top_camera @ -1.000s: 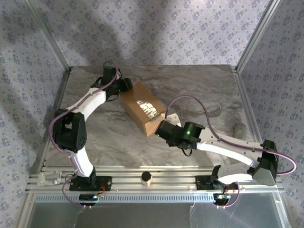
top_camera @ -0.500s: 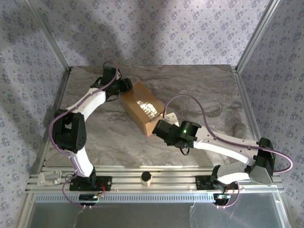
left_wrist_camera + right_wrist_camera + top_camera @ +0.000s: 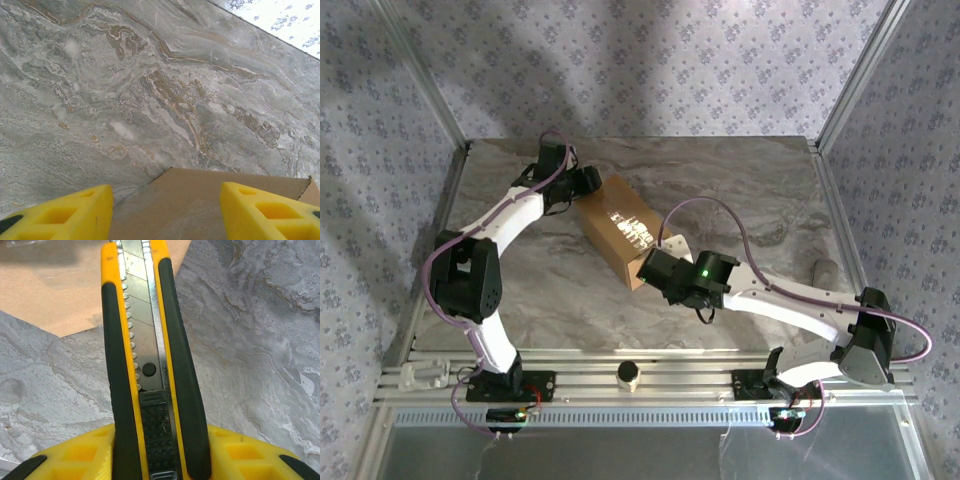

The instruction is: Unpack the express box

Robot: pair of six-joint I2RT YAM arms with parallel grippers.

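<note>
The express box (image 3: 620,230), brown cardboard with a shiny taped seam along its top, lies slantwise on the marble table (image 3: 750,190). My left gripper (image 3: 588,183) stands at the box's far left end. In the left wrist view its yellow fingers (image 3: 60,215) stand wide apart over the cardboard top (image 3: 200,200), gripping nothing. My right gripper (image 3: 655,268) sits at the box's near right end, shut on a yellow and black utility knife (image 3: 145,340). The knife's blade is out, and its tip reaches the cardboard (image 3: 60,295).
A grey object (image 3: 825,272) lies at the table's right edge. A small cylinder (image 3: 629,374) and a white part (image 3: 420,375) sit on the front rail. Metal frame posts and patterned walls close in the table on three sides.
My right arm has moved slightly left, keeping the knife at the box's near end. The left arm and the box have stayed almost where they were.
</note>
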